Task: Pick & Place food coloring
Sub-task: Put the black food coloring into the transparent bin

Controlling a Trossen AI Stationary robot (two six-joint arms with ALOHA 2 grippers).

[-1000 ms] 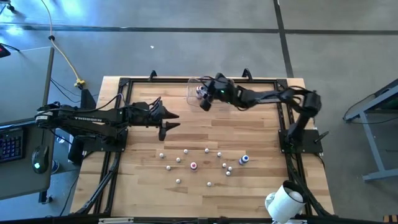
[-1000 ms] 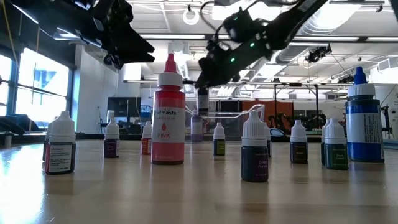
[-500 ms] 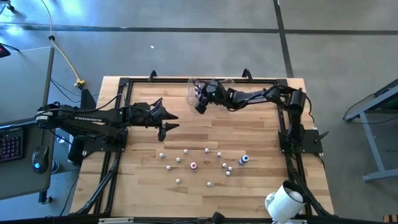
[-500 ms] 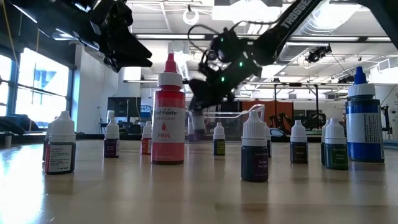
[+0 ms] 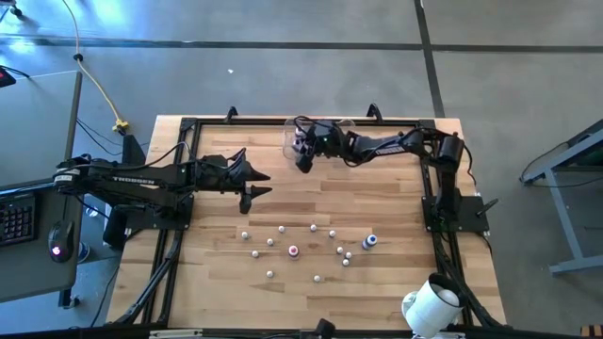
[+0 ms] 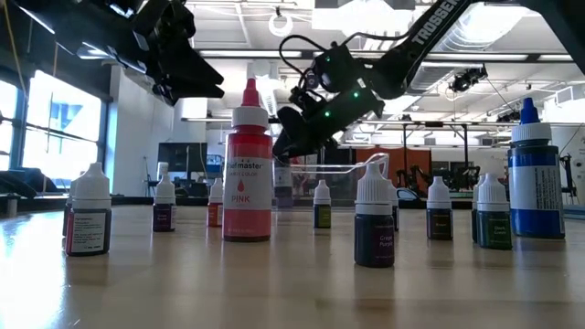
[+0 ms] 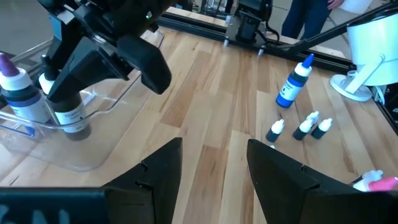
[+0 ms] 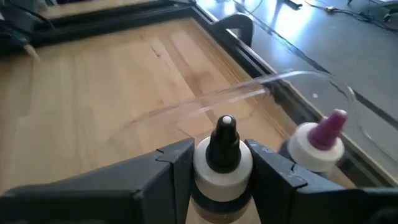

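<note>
High view: my right gripper [image 5: 303, 156] reaches over the clear tub [image 5: 290, 139] at the far edge. Right wrist view: it pinches a black-tipped bottle [image 8: 222, 155]. Placing step; next, release. My left gripper [image 7: 211, 163], spread, waits left.

A clear plastic tub [image 5: 303, 132] stood at the far edge of the wooden table [image 5: 217, 282], inside the black metal frame [image 5: 188, 127] that ran around the tabletop. A big white cylinder [image 5: 431, 305] lay at the table's near right corner, just inside the frame. A yellow cable [image 5: 97, 87] trailed across the grey floor [image 5: 283, 56] beyond the table's far left corner. To the left of the table, a desk [image 5: 33, 132] carried a keyboard [image 5: 14, 218] and a mouse [image 5: 59, 238]. A grey stand [image 5: 565, 179] showed on the floor at the right.
</note>
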